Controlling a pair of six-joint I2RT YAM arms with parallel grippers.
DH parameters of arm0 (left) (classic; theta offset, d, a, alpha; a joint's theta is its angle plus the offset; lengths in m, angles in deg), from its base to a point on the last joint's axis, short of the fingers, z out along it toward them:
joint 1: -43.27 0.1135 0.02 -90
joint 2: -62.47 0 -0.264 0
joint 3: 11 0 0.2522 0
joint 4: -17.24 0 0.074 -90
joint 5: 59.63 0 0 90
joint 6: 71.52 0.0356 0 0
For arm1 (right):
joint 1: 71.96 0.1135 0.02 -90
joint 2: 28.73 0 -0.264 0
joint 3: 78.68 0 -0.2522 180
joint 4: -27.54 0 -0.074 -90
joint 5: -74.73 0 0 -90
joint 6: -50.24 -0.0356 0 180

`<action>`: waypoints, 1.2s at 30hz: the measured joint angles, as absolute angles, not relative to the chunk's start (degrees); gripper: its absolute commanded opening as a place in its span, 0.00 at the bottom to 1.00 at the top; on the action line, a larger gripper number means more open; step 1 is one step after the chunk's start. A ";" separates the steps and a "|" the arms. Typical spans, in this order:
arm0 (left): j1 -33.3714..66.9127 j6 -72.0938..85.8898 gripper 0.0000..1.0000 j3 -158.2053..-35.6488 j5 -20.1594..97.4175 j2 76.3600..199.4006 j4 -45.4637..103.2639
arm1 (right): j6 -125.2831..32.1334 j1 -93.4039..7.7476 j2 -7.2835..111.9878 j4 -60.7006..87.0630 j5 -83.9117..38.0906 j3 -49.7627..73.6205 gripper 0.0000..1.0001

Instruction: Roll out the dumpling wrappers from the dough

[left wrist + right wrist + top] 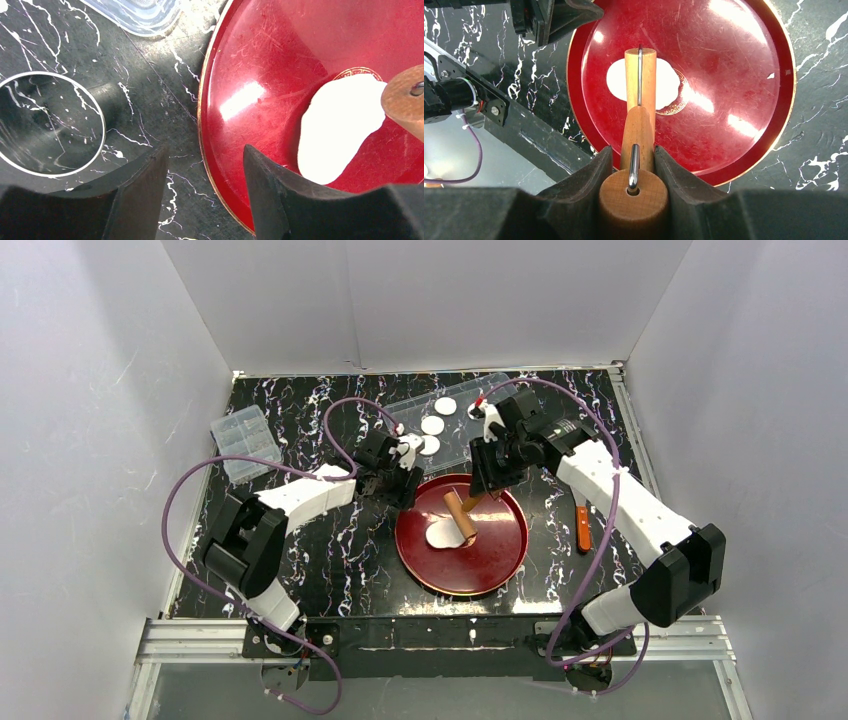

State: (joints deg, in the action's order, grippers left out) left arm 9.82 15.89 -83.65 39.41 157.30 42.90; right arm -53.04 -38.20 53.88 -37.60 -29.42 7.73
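The dough [440,534] is a thin, flat, irregular white sheet on the red plate [495,560]. A wooden rolling pin [460,515] lies across it. My right gripper [479,494] is shut on the pin's handle, seen end-on between the pads in the right wrist view [634,167], with the roller [640,80] over the dough [666,82]. My left gripper [404,492] is open and holds nothing. In its wrist view the fingers straddle the plate's left rim [205,167], with the dough [340,130] to the right. Three round dumpling wrappers [433,425] lie on a clear tray [462,440].
A clear plastic box [243,443] stands at the far left. An orange-handled knife [583,528] lies right of the plate. A thin round ring [103,131] rests on the black marbled table left of my left gripper. The tray's corner [140,15] lies just beyond.
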 measured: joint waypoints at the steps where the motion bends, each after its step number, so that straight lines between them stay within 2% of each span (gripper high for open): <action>1: 9.88 16.17 0.53 -83.65 39.41 156.97 42.90 | -53.02 -38.18 53.88 -37.60 -29.38 7.73 0.01; 4: 9.95 16.76 0.49 -83.65 39.32 156.80 43.32 | -52.93 -38.04 53.90 -37.58 -28.96 7.80 0.01; 13: 9.95 15.98 0.50 -83.45 41.04 155.42 43.56 | -53.08 -37.02 57.38 -35.17 -27.41 11.95 0.01; 22: 9.97 12.54 0.47 -83.32 35.41 162.15 44.74 | -53.52 -35.42 61.07 -31.89 -25.92 13.41 0.01; 29: 10.04 10.95 0.32 -83.59 34.75 162.63 44.02 | -54.37 -32.34 61.38 -30.69 -20.05 13.59 0.01; 31: 10.10 10.62 0.22 -83.78 34.86 163.03 43.80 | -54.68 -31.57 61.20 -29.77 -18.95 14.00 0.01; 34: 10.19 9.46 0.01 -84.24 36.19 163.81 43.15 | -55.01 -30.87 61.20 -29.38 -17.58 14.09 0.01; 36: 10.17 8.89 0.00 -84.70 36.78 164.16 42.99 | -55.11 -30.44 61.22 -29.38 -16.77 14.07 0.01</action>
State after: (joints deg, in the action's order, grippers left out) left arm 10.17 8.89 -84.70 36.78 164.16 42.99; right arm -55.11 -30.44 61.22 -29.38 -16.77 14.07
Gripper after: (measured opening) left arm 0.065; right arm 0.410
